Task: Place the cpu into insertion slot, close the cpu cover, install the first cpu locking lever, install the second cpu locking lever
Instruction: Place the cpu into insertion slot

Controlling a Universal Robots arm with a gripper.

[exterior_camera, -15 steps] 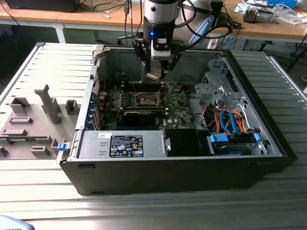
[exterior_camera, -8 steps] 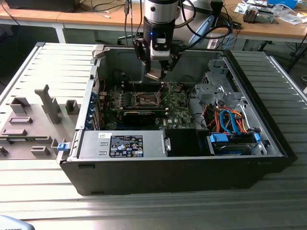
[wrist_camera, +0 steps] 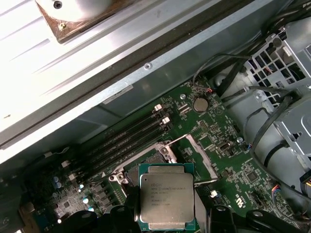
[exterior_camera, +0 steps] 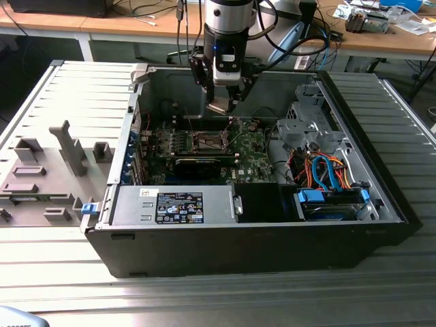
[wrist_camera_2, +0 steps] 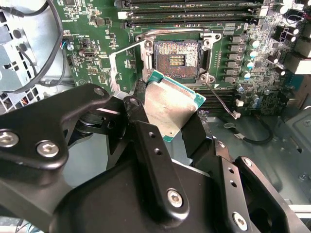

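Note:
My gripper point(exterior_camera: 221, 102) hangs inside the open computer case, shut on the cpu point(exterior_camera: 219, 107) by its edges. In the second wrist view the cpu point(wrist_camera_2: 170, 104) is a tilted silver square with a green rim between the black fingers point(wrist_camera_2: 142, 124). It is held above the green board, just short of the insertion slot point(wrist_camera_2: 177, 59), whose dark pin field lies bare. In the first wrist view the cpu point(wrist_camera: 166, 196) covers most of the slot. The cpu cover point(wrist_camera: 210, 167) stands swung open at one side of the socket. A thin metal locking lever point(wrist_camera_2: 221, 99) sticks out loose beside the slot.
Memory slots point(wrist_camera: 126, 138) run along one side of the socket, and a long black card point(exterior_camera: 197, 163) lies in front of it in the exterior view. A drive cage point(exterior_camera: 310, 126) with coloured cables point(exterior_camera: 327, 174) fills the case on the exterior view's right. A grey board with upright holders lies at the exterior view's left.

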